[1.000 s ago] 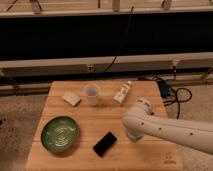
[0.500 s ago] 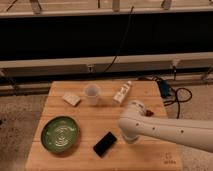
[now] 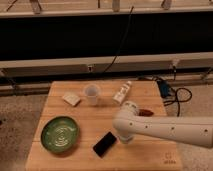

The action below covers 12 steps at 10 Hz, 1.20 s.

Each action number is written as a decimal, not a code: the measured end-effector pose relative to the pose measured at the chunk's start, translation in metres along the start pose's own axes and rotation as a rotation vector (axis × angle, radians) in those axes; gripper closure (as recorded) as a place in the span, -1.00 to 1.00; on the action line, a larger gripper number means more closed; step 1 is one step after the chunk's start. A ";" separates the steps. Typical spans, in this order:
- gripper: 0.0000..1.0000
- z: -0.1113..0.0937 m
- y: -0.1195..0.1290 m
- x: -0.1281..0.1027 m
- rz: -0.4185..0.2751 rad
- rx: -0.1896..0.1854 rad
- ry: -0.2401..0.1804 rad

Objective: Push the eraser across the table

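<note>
High frontal view over table [image 3: 150,95].

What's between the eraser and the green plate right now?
Camera view: only bare table separates the eraser from the green plate. The gripper sits on the eraser's other side, close beside it.

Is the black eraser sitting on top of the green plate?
No, the eraser lies flat on the table, right of the green plate, with the robot's hand close beside it.

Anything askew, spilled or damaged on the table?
Nothing spilled or damaged. The eraser lies diagonal to the table edges, beside the gripper. The white box also sits askew near the upright cup.
</note>
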 end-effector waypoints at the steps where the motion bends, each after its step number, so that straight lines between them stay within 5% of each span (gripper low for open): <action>1: 0.96 0.000 -0.008 -0.013 -0.022 0.004 -0.003; 12: 0.96 0.007 -0.042 -0.082 -0.207 0.033 -0.014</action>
